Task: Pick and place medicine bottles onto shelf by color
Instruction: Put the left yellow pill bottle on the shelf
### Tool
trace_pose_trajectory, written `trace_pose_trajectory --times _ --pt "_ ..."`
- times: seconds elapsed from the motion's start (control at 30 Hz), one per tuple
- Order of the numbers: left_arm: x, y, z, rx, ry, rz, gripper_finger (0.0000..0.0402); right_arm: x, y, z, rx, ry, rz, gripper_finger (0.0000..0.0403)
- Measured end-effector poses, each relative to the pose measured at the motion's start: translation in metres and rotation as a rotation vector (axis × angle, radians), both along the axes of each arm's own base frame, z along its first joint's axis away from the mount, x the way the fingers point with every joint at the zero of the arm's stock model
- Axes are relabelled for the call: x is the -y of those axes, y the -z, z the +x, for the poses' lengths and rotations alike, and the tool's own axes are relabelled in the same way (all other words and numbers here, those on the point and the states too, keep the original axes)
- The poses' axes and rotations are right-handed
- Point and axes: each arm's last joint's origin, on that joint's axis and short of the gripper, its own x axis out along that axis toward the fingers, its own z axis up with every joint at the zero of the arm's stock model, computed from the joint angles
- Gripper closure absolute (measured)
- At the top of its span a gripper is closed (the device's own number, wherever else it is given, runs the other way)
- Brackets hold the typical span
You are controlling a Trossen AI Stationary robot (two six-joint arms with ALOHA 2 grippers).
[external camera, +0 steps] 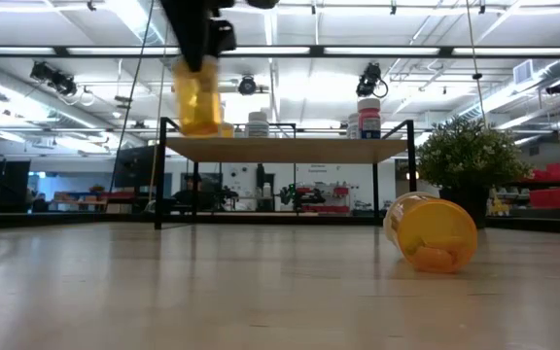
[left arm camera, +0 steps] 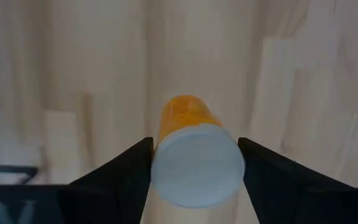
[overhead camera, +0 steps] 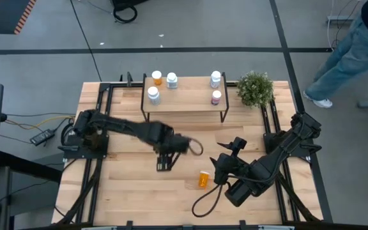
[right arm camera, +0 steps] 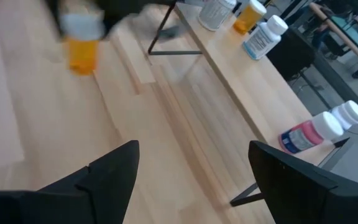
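Note:
My left gripper [left arm camera: 194, 180] is shut on an orange, white-capped medicine bottle [external camera: 199, 99], held in the air over the table's middle, nearer than the shelf [overhead camera: 184, 102]; in the high view the gripper [overhead camera: 165, 158] hides the bottle. A second orange bottle [overhead camera: 204, 179] lies on its side on the table [external camera: 432, 231]. My right gripper [right arm camera: 191, 171] is open and hovers just right of that bottle [overhead camera: 225, 154], touching nothing. On the shelf stand an orange bottle [overhead camera: 157, 78], white ones [overhead camera: 171, 80] [overhead camera: 153, 96] [overhead camera: 215, 79] and a pinkish one [overhead camera: 216, 97]. My left gripper pinches the orange bottle at its white cap [left arm camera: 194, 168], one finger [left arm camera: 126, 171] on each side of the cap. The fingers come from above, pointing down. The bottle hangs upright below them, its orange body [external camera: 199, 107] lifted clear of the table.
A small potted plant [overhead camera: 255, 88] stands at the shelf's right end. The shelf's black legs [overhead camera: 224, 115] reach the table. A person's legs [overhead camera: 347, 57] show on the floor beyond the table's far right corner. Bare tabletop [overhead camera: 126, 191] lies along the near left.

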Motion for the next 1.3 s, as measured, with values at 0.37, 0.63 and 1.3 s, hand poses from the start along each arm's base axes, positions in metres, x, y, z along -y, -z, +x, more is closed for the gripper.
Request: trace_pose_trajectory --times 0.37,0.63,1.3 --pt "-0.090 -0.061 0.002 0.104 0.037 0.051 0.0167 -0.008 0.000 -0.006 0.028 -0.009 0.027 0.0091" --pt "-0.141 -0.090 -0.013 0.144 0.040 0.101 0.0174 -0.005 0.000 -0.004 0.032 0.007 0.030 0.0091" --pt "-0.181 -0.076 -0.002 0.122 0.086 0.234 0.0178 0.005 0.000 0.004 0.062 0.070 0.056 0.0091"
